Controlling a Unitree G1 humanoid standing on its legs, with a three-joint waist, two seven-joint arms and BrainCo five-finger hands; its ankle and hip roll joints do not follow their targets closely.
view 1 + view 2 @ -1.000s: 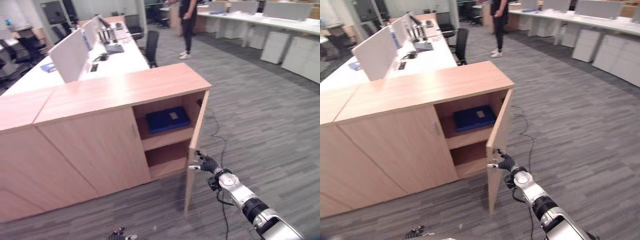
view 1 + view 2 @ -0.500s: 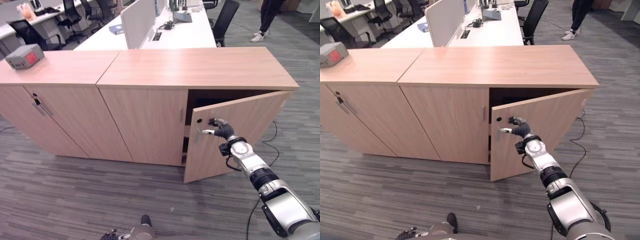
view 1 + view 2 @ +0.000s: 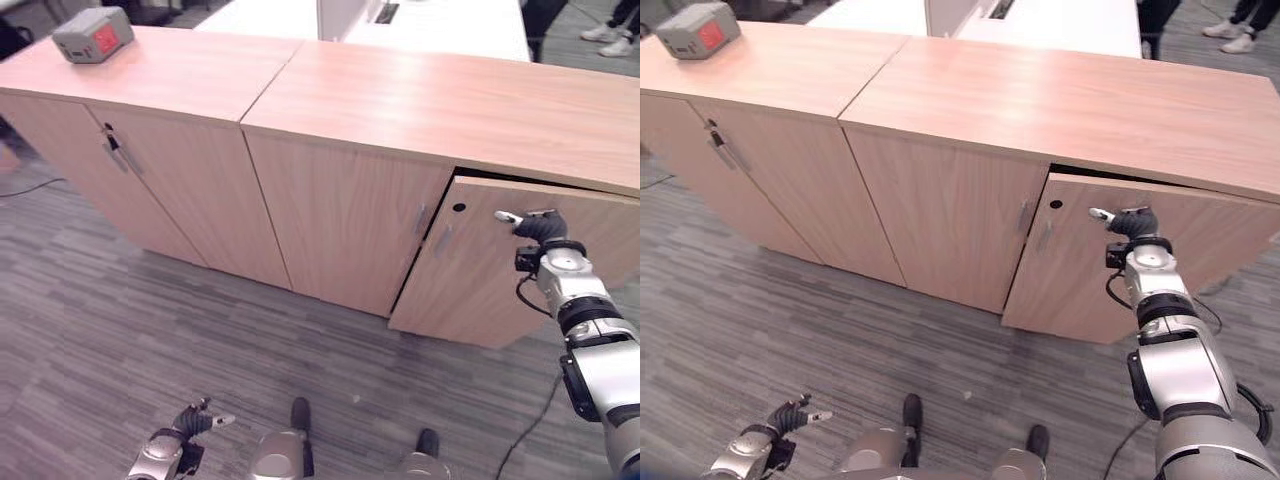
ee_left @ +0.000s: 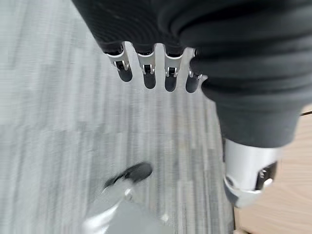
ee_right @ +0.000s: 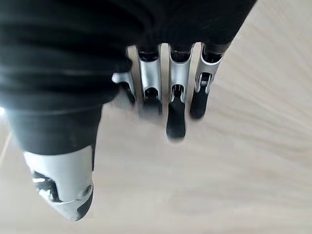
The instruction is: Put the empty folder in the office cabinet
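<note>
The cabinet door, wide open a second before, was now almost closed. The right hand pressed it with straight fingers, so the task seemed nearly finished; the left hand hung relaxed and empty.

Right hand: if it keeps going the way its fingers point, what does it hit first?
The cabinet door. The right hand has its straight fingers aimed at the door's wood face, at or almost on it; actual contact is unclear. The door stands slightly ajar, so going on would likely push it shut.

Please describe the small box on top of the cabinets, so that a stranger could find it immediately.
Look at the long row of wooden cabinets. On the top, at the far left end, sits a small grey box with a red panel. Nothing else stands on that top.
</note>
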